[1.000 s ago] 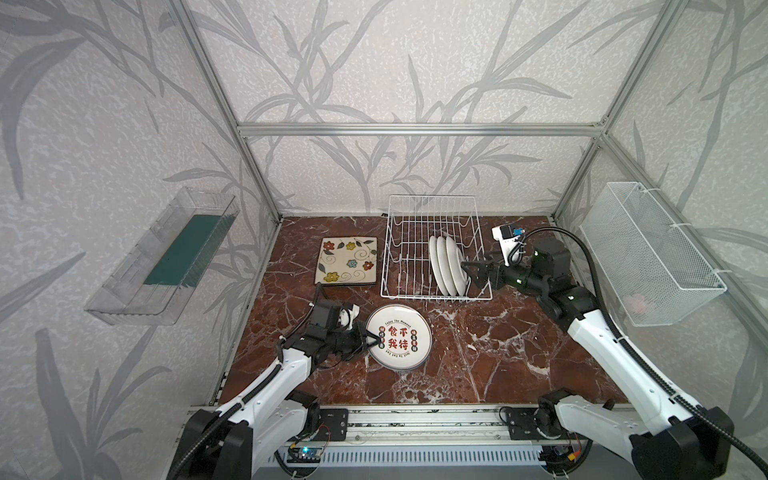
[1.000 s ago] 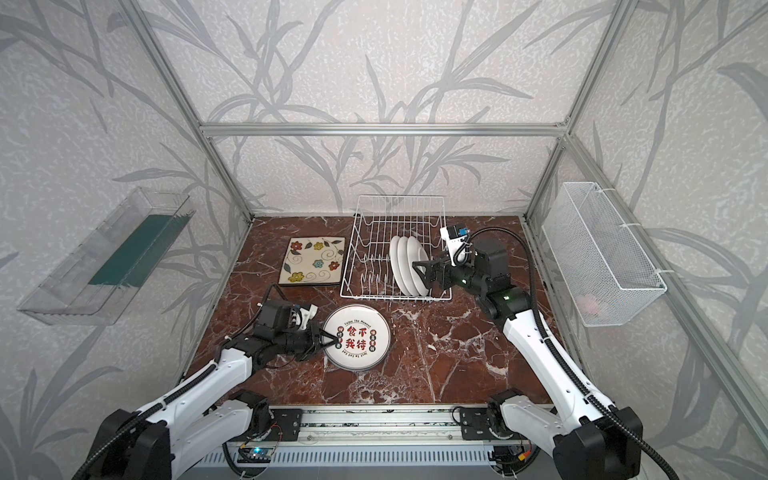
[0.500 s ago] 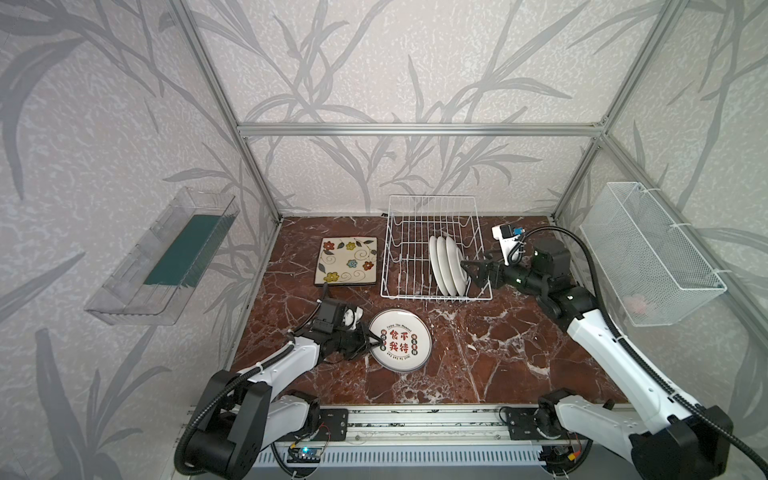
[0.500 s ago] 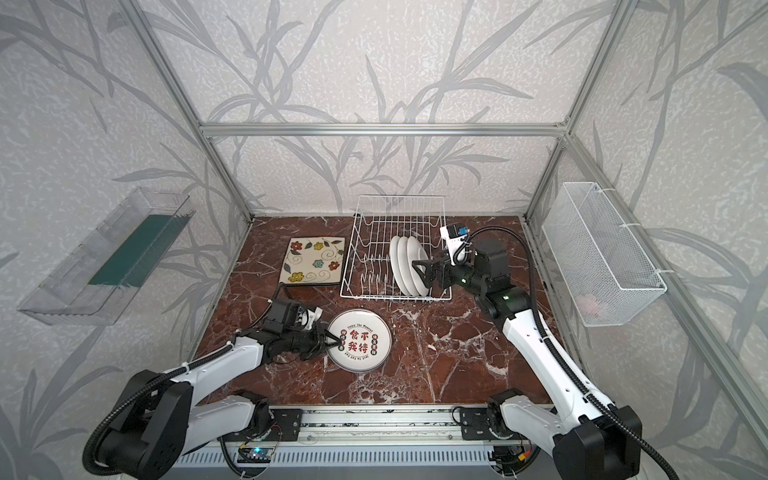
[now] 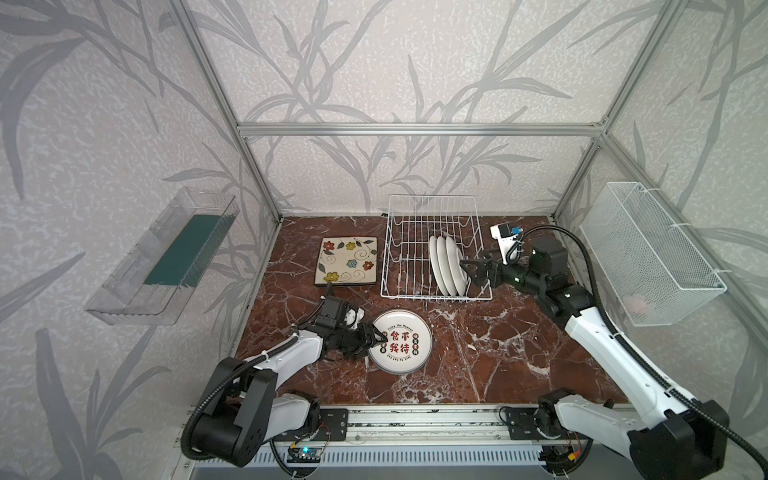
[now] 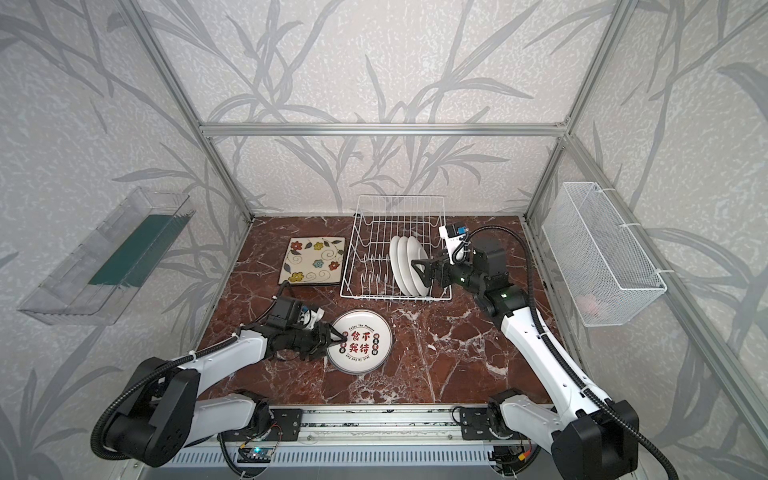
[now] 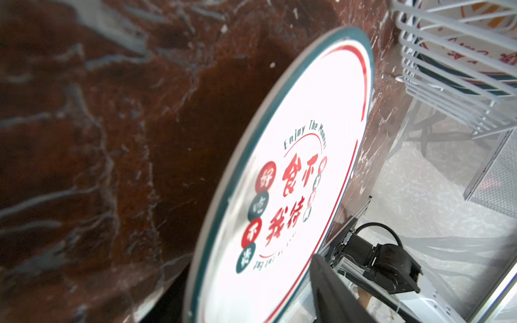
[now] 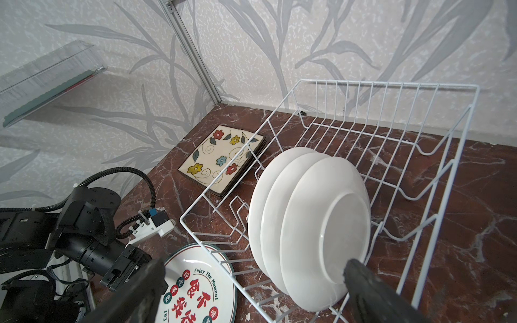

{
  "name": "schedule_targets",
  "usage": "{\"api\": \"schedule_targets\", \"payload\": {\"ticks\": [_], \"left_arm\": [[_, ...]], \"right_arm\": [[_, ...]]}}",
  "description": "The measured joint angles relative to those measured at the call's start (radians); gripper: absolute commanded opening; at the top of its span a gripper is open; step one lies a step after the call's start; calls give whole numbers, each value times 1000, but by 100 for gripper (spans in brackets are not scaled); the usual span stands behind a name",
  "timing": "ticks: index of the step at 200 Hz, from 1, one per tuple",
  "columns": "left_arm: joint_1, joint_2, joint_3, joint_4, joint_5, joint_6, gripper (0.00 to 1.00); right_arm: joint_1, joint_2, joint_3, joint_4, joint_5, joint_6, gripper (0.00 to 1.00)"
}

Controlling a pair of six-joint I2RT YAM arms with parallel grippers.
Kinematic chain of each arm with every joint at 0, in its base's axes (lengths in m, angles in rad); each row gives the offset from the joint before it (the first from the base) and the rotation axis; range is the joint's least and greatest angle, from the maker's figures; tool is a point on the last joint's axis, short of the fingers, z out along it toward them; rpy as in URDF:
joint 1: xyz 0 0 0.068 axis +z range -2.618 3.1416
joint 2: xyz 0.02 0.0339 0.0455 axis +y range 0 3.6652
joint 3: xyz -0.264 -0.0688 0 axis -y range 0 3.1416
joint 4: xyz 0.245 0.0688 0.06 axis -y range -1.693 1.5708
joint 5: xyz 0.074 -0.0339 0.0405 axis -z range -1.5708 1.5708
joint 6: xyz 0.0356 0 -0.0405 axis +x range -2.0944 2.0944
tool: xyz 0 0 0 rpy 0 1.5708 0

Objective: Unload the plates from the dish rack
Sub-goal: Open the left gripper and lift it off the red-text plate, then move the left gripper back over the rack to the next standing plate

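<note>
In both top views the left jaws stand parted at the rim of a round printed plate [image 5: 400, 341] [image 6: 359, 341], which lies flat on the marble surface [image 5: 498, 353]. One jaw reaches over that rim, and nothing is clamped. The right jaws are spread wide and empty at the side of the dish rack [image 5: 432, 208] [image 6: 399, 208]. Their tips are just beside the nearest of three white plates [image 5: 446, 266] [image 6: 409, 266], which stand on edge inside it. A stack of square flowered plates [image 5: 347, 261] [image 6: 313, 261] lies flat beyond the left jaws, just beside the rack on the side away from the right jaws.

In the left wrist view the printed plate [image 7: 293, 181] fills the space just ahead of the left jaws. Both dark jaws show, one on each side of the plate's edge, and I cannot tell whether they touch. The rack [image 7: 447, 70] stands farther ahead.

In the right wrist view both right jaws show, far apart and holding nothing. The white plates [image 8: 321, 223] stand ahead between them, backs toward the camera. The nearest plate's lower rim is right at one jaw, though contact cannot be told. The printed plate [image 8: 195, 293] lies outside the rack [image 8: 387, 84], by the other jaw. The square stack [image 8: 223, 159] lies well beyond that jaw.
</note>
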Motion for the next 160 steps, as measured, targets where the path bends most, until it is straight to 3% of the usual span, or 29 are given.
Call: {"api": "schedule_targets", "payload": {"ticks": [6,10,25,31,91,124,160], "left_arm": [[0,1,7,-12,-6,1,79],[0,2,11,-18,-7,1,87],[0,1,32,-29,-23,8,92],[0,1,40,-33,-27,6,99],[0,-60,200,-310,-183,46,99],[0,-108,365,-488,-313,98,99],[0,-115,556,-560,-402,207,99]], "right_arm": [[0,0,0,0,0,0,99],[0,0,0,0,0,0,99],[0,0,0,0,0,0,99],[0,0,0,0,0,0,99],[0,0,0,0,5,-4,99],[0,0,0,0,9,-4,99],[0,-1,0,-5,20,-5,99]]}}
